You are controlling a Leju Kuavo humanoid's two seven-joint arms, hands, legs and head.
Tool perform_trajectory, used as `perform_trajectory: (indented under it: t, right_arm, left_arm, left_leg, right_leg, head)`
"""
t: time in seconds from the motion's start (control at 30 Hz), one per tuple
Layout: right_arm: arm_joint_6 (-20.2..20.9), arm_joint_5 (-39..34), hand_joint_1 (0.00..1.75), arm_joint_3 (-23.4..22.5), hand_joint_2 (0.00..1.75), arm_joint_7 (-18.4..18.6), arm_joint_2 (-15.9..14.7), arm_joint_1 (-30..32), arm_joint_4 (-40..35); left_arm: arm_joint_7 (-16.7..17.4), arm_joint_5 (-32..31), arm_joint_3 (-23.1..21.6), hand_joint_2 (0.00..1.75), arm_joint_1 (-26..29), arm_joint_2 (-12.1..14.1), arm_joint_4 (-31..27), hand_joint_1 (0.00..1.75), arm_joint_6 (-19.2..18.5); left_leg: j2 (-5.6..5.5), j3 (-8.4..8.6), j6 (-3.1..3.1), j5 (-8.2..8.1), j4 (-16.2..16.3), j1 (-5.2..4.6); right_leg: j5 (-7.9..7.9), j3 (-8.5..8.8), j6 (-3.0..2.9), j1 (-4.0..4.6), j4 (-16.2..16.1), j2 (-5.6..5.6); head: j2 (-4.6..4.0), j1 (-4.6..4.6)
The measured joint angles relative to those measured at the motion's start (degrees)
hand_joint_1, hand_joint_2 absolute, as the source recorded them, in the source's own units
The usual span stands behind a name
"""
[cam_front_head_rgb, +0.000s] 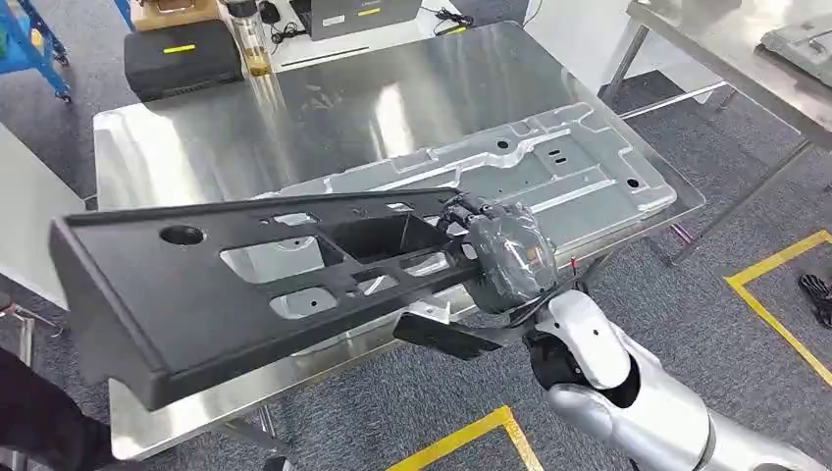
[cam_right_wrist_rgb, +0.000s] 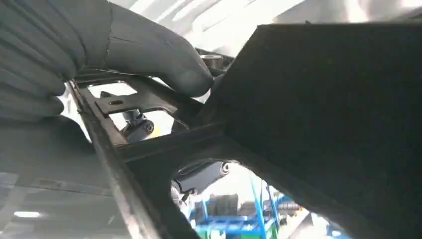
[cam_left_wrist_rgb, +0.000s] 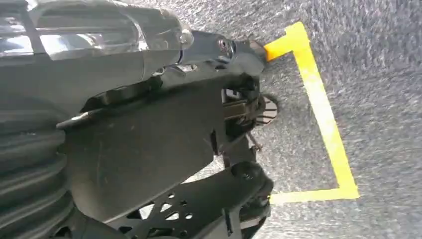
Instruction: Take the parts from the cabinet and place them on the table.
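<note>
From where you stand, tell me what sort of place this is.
Probably a factory or workshop test area: a steel table bearing a stamped metal panel, yellow floor tape on grey carpet, and blue racking behind.

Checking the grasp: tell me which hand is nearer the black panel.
Right. The right hand grips the black panel at its end over the table; the left hand hangs over the floor.

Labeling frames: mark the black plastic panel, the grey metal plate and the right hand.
black plastic panel [cam_front_head_rgb: 167, 294], head view, flat face near its left end
grey metal plate [cam_front_head_rgb: 579, 167], head view, ribbed top surface
right hand [cam_front_head_rgb: 505, 250], head view, grey back cover
</note>
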Motion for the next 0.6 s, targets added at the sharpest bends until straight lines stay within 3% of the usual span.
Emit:
perform_trajectory:
  t: [0.03,0.07,0.17,0.2,0.23,0.27,0.33,0.37,0.4,0.43,0.5,0.6]
  right_arm:
    - [0.9,0.4,1.75,0.2,1.75,0.4,0.0,-1.0,0.2]
    - [2.0,0.5,1.75,0.5,1.75,0.8,0.0,-2.3,0.4]
    - [6.4,1.1,1.75,1.2,1.75,2.6,0.4,-6.9,1.5]
    - [7.8,1.7,1.75,1.7,1.75,3.2,0.6,-8.4,2.1]
    - [8.5,2.3,1.75,2.1,1.75,3.6,0.9,-9.7,2.6]
    - [9.0,2.8,1.75,2.5,1.75,3.8,1.1,-10.8,3.2]
    - [10.0,4.7,1.75,3.2,1.75,4.2,1.5,-13.0,4.0]
    - [10.7,6.4,1.75,3.7,1.75,4.5,1.6,-14.1,4.6]
    - [11.3,7.4,1.75,4.1,1.75,4.9,1.6,-15.3,5.3]
    - [11.6,7.6,1.75,4.5,1.75,5.2,1.5,-16.0,5.9]
    - [11.7,6.9,1.75,4.7,1.75,6.0,1.0,-16.8,7.0]
    - [12.0,5.1,1.75,4.5,1.75,7.3,-1.2,-18.6,8.6]
  left_arm:
    - [0.3,-0.3,-0.3,1.75,-0.2,0.1,0.0,0.0,0.0]
    - [0.5,-0.7,-0.5,1.75,-0.3,0.1,0.0,0.0,-0.1]
    - [1.0,-1.4,-1.1,1.75,-1.0,0.1,0.0,0.0,-0.3]
    - [1.1,-1.5,-1.3,1.75,-1.4,0.1,0.0,0.0,-0.3]
    - [1.2,-1.6,-1.4,1.75,-1.7,0.1,0.0,0.0,-0.3]
    - [1.4,-1.7,-1.6,1.75,-1.8,0.1,0.0,0.0,-0.3]
    - [1.7,-1.9,-2.1,1.75,-1.8,0.2,0.0,0.0,-0.3]
    - [1.8,-2.0,-2.3,1.75,-1.9,0.1,0.0,0.0,-0.5]
    - [1.9,-2.1,-2.4,1.75,-2.1,0.0,0.0,0.0,-0.6]
    - [2.0,-2.1,-2.6,1.75,-2.1,-0.2,0.0,0.0,-0.6]
    - [2.0,-2.2,-3.0,1.75,-2.2,-0.4,0.0,0.0,-0.6]
    - [2.0,-2.2,-3.3,1.75,-2.2,-0.6,0.0,0.0,-0.6]
  left_leg:
    - [0.12,0.01,-0.34,-0.54,0.4,0.05]
    - [0.4,-0.84,-0.76,-1.55,2.0,-0.05]
    - [0.47,-7.4,-1.69,-6.38,13.6,0.57]
    - [0.49,-8.99,-1.95,-6.5,16.1,0.7]
    - [0.56,-9.12,-2.22,-5.07,15.6,0.83]
    - [0.7,-8.04,-2.46,-2.47,12.6,1.04]
    - [1.35,-3.84,-2.92,3.17,3.2,1.42]
    - [1.8,-3.15,-3.1,1.88,1.9,1.17]
    - [1.82,-2.92,-2.26,1.93,0.8,1.1]
    - [1.74,-3.09,-1.56,1.96,1.1,1.02]
    - [1.41,-3.05,-1.42,2.12,1.0,1.2]
    - [0.66,-3.05,-1.22,2.13,1.0,1.16]
  right_leg:
    - [0.49,0.79,0.47,-0.65,-1.3,-0.59]
    - [0.55,1.22,0.38,-0.64,-1.8,-0.68]
    - [0.46,1.25,0.26,-0.69,-1.8,-1.2]
    - [0.39,1.25,0.29,-0.71,-1.7,-1.39]
    - [0.29,1.32,0.42,-0.8,-1.6,-1.51]
    - [0.06,1.42,0.75,-0.93,-1.4,-1.55]
    - [-0.6,1.59,1.49,-1.32,-0.6,-1.62]
    - [-0.94,1.45,1.9,-1.26,-0.4,-1.65]
    - [-1.13,1.01,2.3,-1.0,0.3,-1.64]
    - [-0.94,0.98,2.49,-0.92,0.1,-1.7]
    - [-1.04,1.03,0.94,-0.83,0.1,-1.78]
    - [-0.71,1.33,0.39,-0.85,-0.1,-1.97]
  head:
    - [0.0,0.05]
    - [0.0,-0.53]
    - [0.0,-1.86]
    - [0.0,-1.97]
    - [0.0,-2.08]
    - [0.0,-2.21]
    - [0.0,-2.29]
    - [0.0,-2.7]
    - [0.0,-3.26]
    - [0.0,-2.8]
    - [0.0,-2.58]
    - [0.0,-2.05]
